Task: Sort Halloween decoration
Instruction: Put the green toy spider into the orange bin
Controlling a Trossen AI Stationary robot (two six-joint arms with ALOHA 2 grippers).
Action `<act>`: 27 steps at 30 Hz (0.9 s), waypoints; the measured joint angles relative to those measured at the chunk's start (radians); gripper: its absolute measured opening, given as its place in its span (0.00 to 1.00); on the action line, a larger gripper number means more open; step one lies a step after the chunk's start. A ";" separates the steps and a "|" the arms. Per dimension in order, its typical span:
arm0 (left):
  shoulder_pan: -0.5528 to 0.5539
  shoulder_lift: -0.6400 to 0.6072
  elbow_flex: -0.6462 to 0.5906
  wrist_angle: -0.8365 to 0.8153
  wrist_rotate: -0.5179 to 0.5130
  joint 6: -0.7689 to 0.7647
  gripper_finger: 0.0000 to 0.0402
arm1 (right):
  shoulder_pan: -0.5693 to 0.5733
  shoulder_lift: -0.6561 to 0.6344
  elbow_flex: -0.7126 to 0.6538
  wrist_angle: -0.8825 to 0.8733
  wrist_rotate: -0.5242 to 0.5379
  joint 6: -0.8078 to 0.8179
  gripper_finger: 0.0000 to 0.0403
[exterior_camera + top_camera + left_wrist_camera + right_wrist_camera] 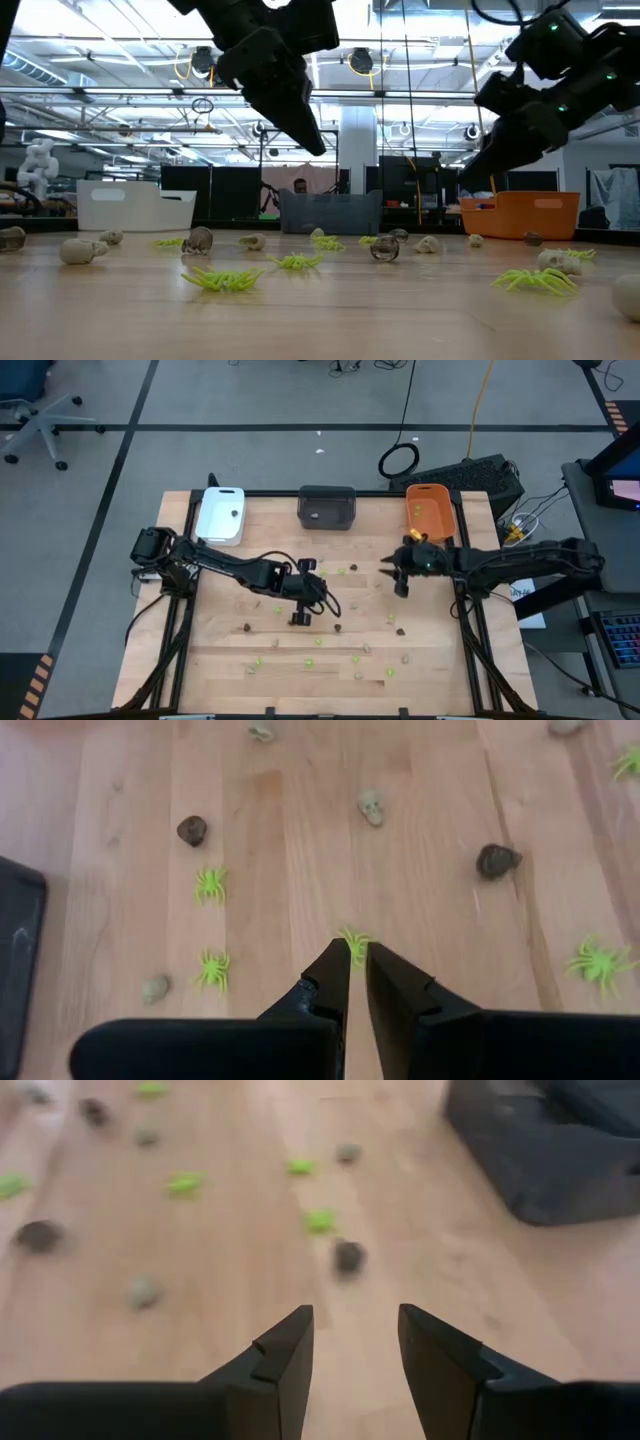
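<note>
The Halloween decoration (322, 643) lies scattered over the wooden table (220, 660): lime green spiders, pale skulls and dark brown lumps, most of them across the middle and the near half. The left gripper (299, 618) hangs over the table's centre-left, its fingers (330, 982) pinched almost together with only a thin slit between them; a green spider (353, 942) sits right at their tips, and I cannot tell whether it is pinched or merely behind them. The right gripper (399, 582) hovers off the wood right of centre, near the orange tray (431, 509), its fingers (285, 1350) spread apart and grasping nothing (a dark lump (348, 1256) lies on the boards beyond them). Along the far edge stand a white tray (221, 513) at the left, a dark grey tray (327, 506) in the middle and the orange one at the right.
</note>
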 joint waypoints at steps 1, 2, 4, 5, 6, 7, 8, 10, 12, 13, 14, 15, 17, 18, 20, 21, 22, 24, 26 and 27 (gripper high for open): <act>0.000 0.000 -0.016 0.009 -0.002 0.003 0.08 | 0.021 0.003 -0.007 0.015 0.001 0.005 0.33; 0.000 0.000 -0.034 0.022 -0.004 0.004 0.08 | 0.039 0.007 -0.013 0.032 0.002 0.009 0.33; 0.004 0.000 -0.072 0.054 -0.007 -0.002 0.08 | 0.067 0.019 -0.018 0.067 0.002 0.018 0.33; 0.007 0.000 -0.091 0.074 -0.007 -0.005 0.08 | 0.079 0.029 -0.018 0.084 0.002 0.024 0.33; 0.010 0.000 -0.109 0.098 -0.007 -0.012 0.08 | 0.091 0.040 -0.018 0.095 0.003 0.027 0.33; 0.012 0.000 -0.129 0.120 -0.007 -0.022 0.08 | 0.103 0.053 -0.018 0.107 0.002 0.034 0.33; 0.015 0.000 -0.147 0.132 -0.007 -0.028 0.08 | 0.116 0.067 -0.019 0.122 0.001 0.041 0.33; 0.018 0.000 -0.174 0.155 -0.007 -0.030 0.08 | 0.143 0.093 -0.019 0.133 -0.009 0.061 0.33; 0.018 0.000 -0.193 0.180 -0.007 -0.030 0.08 | 0.170 0.114 -0.019 0.131 -0.048 0.093 0.33; 0.019 0.000 -0.198 0.180 -0.007 -0.030 0.08 | 0.186 0.122 -0.019 0.128 -0.070 0.117 0.33; 0.019 0.000 -0.203 0.179 -0.007 -0.030 0.08 | 0.205 0.126 -0.018 0.120 -0.093 0.143 0.33; 0.019 0.000 -0.206 0.175 -0.007 -0.030 0.08 | 0.225 0.129 -0.016 0.108 -0.113 0.170 0.33; 0.019 0.000 -0.206 0.179 -0.007 -0.028 0.08 | 0.278 0.136 0.012 0.065 -0.121 0.223 0.33; 0.019 0.000 -0.206 0.184 -0.007 -0.025 0.08 | 0.308 0.137 0.032 0.026 -0.105 0.246 0.33; 0.019 0.000 -0.206 0.189 -0.007 -0.017 0.08 | 0.369 0.145 0.078 -0.066 -0.056 0.288 0.33; 0.019 0.000 -0.206 0.193 -0.007 -0.008 0.08 | 0.397 0.151 0.102 -0.118 -0.034 0.311 0.33; 0.019 0.000 -0.206 0.203 -0.007 -0.003 0.08 | 0.424 0.157 0.124 -0.168 -0.018 0.334 0.33; 0.019 0.000 -0.206 0.213 -0.007 -0.004 0.08 | 0.471 0.169 0.168 -0.250 0.015 0.384 0.33; 0.019 0.000 -0.206 0.212 -0.007 -0.004 0.08 | 0.510 0.184 0.202 -0.324 0.046 0.439 0.33; 0.019 0.000 -0.206 0.214 -0.007 -0.004 0.08 | 0.527 0.193 0.210 -0.364 0.057 0.467 0.33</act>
